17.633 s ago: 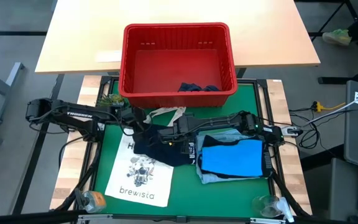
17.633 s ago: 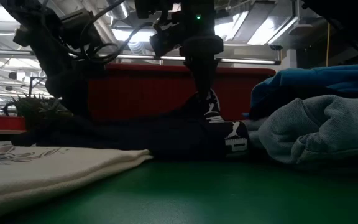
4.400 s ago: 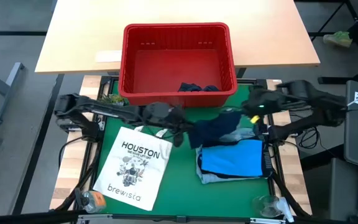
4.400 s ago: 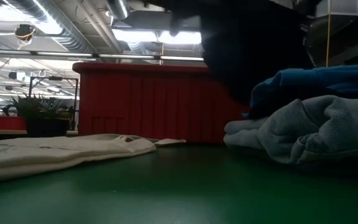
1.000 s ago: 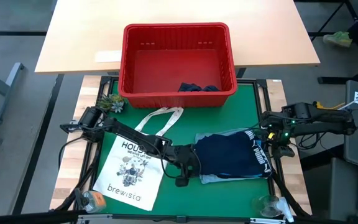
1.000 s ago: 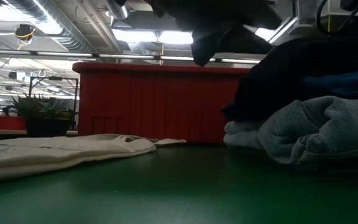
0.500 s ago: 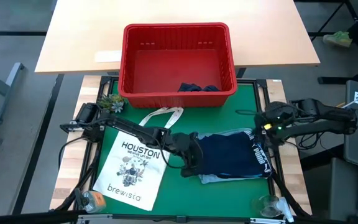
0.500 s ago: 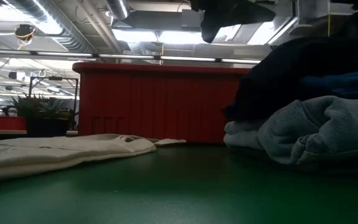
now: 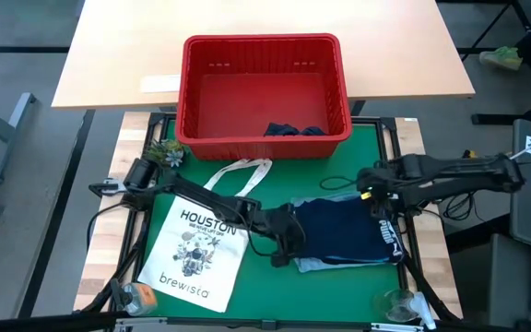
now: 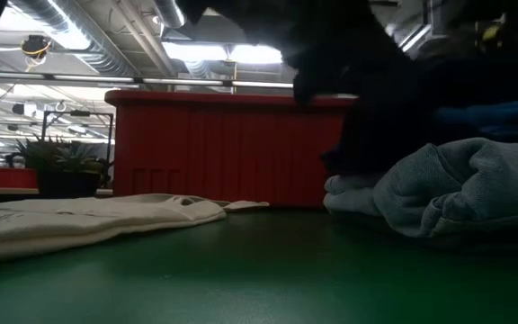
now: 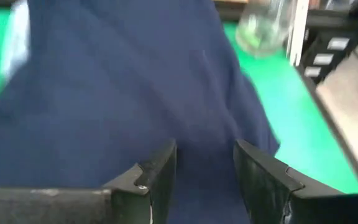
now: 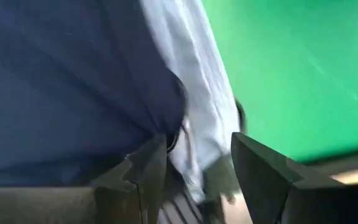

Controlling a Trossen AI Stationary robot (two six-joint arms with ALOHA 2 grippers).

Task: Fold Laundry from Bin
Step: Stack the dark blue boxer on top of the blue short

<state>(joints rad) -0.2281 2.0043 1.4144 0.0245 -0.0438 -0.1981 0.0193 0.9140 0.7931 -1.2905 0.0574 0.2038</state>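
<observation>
A dark navy garment (image 9: 339, 231) lies spread on top of a stack on the green mat. A light blue denim one (image 9: 339, 265) shows under its near edge, and a sliver of bright blue (image 10: 502, 112) shows in the low view. My left gripper (image 9: 289, 242) is open over the navy garment's left edge (image 11: 135, 74). My right gripper (image 9: 369, 194) is open over the stack's far right corner, with navy (image 12: 61, 81) and light blue cloth (image 12: 191, 81) beyond its fingers. The red bin (image 9: 261, 41) stands at the far side with a dark piece (image 9: 293, 130) inside.
The white "HOUSTON brewista" tote bag (image 9: 196, 254) lies flat on the mat's left half, its handles toward the bin. A small plant (image 9: 164, 152) stands left of the bin's near corner. A clear glass (image 9: 396, 304) stands at the near right corner. A wooden table (image 9: 118, 55) lies behind.
My left gripper has gone toward the near edge and right, to the navy garment's left edge. My right gripper has gone toward the table's right, from beside the stack to over its far right corner. The navy garment has been spread on the stack.
</observation>
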